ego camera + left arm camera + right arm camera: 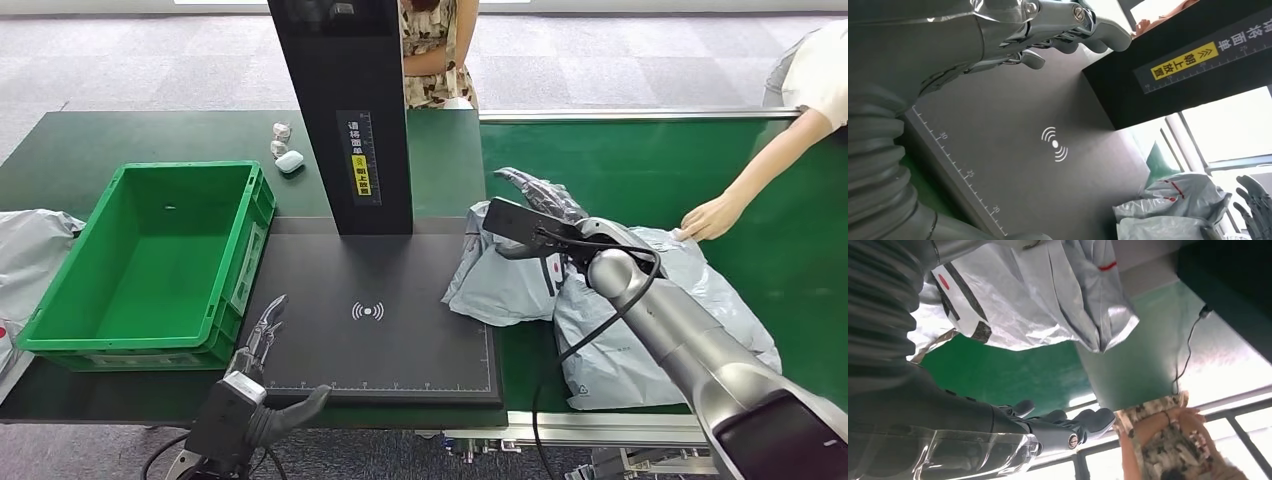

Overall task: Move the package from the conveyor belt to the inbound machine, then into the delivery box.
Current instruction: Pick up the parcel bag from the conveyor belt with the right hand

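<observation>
A crumpled grey package [500,285] lies across the right edge of the black inbound machine platform [330,340], partly on the green conveyor belt [640,170]. A larger grey package [640,340] lies beside it on the belt. My right hand [545,195] hovers over the far side of the crumpled package with fingers stretched out, holding nothing. In the right wrist view the fingers [1068,425] are straight and apart from the package [1038,300]. My left hand [262,335] is open at the platform's front left corner, its fingers [1068,25] over the platform [1023,165].
An empty green delivery box [150,260] stands left of the platform. The black scanner tower [345,110] rises behind it. A person's hand [708,218] touches the larger package. Another person [435,50] stands behind the tower. A white case [290,161] lies near the box, a grey bag [30,250] at far left.
</observation>
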